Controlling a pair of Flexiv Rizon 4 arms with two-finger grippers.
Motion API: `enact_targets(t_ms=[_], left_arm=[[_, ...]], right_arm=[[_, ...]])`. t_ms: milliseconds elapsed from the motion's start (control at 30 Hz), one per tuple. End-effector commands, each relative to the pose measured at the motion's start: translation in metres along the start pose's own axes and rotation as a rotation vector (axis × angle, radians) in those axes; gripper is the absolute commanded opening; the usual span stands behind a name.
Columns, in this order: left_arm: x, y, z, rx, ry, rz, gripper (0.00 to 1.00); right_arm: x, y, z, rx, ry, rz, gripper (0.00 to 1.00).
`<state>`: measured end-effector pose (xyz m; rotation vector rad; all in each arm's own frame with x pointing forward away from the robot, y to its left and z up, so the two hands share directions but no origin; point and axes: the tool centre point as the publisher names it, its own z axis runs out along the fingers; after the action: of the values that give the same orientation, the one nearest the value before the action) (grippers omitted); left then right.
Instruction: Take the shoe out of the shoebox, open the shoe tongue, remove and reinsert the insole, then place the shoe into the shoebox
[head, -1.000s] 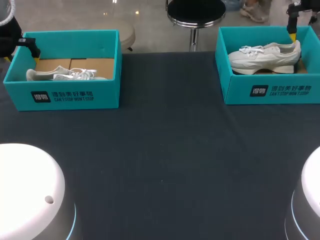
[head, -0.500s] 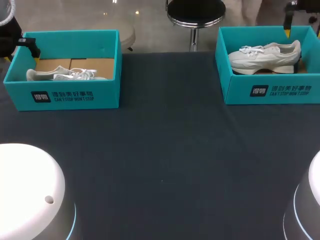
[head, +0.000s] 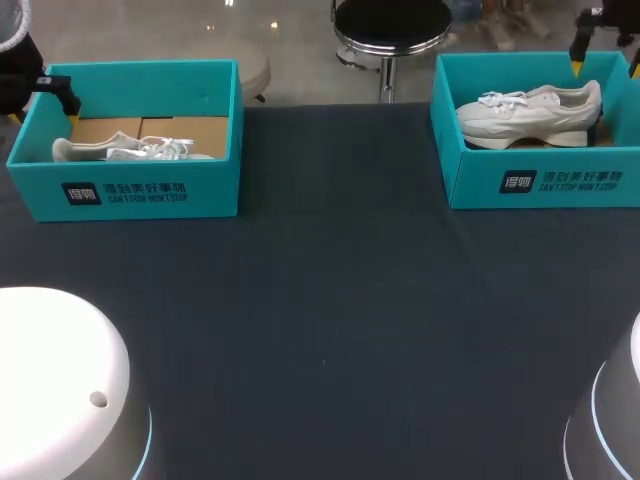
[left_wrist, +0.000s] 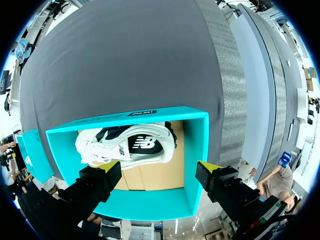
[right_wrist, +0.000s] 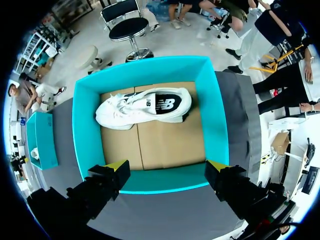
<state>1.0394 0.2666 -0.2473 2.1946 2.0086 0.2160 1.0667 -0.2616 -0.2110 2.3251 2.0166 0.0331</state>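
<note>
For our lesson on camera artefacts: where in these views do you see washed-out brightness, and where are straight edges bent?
Head view: the white left arm base is washed out, nearly featureless; the table is evenly lit, without hard shadows. Left wrist view: fisheye curves the left shoebox walls. Right wrist view: the right shoebox walls bow outward.

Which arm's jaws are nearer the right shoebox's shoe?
Right. Jaws of the right arm hang above the right shoebox, by the heel of the shoe; the left arm is across the table at the left shoebox.
</note>
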Motion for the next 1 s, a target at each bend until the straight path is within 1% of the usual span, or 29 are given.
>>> enact_targets(t_ms=[33,700,833,900,1000], left_arm=[[0.0,-0.001,0.0,-0.002,0.002,0.001,1.0],[0.0,-0.001,0.0,-0.002,0.002,0.001,1.0],[0.0,-0.001,0.0,-0.002,0.002,0.001,1.0],[0.0,-0.001,0.0,-0.002,0.002,0.001,1.0],[0.0,-0.001,0.0,-0.002,0.002,0.001,1.0]], right_arm=[[0.001,0.003,0.0,0.007,-0.001,0.0,1.0],[0.001,0.003,0.0,0.007,-0.001,0.0,1.0],[-0.005,0.02,0.008,-0.003,-0.009,0.001,1.0],[-0.008,0.029,0.014,-0.002,-0.036,0.004,1.0],[-0.01,0.041,0.02,-0.007,-0.047,0.008,1.0]])
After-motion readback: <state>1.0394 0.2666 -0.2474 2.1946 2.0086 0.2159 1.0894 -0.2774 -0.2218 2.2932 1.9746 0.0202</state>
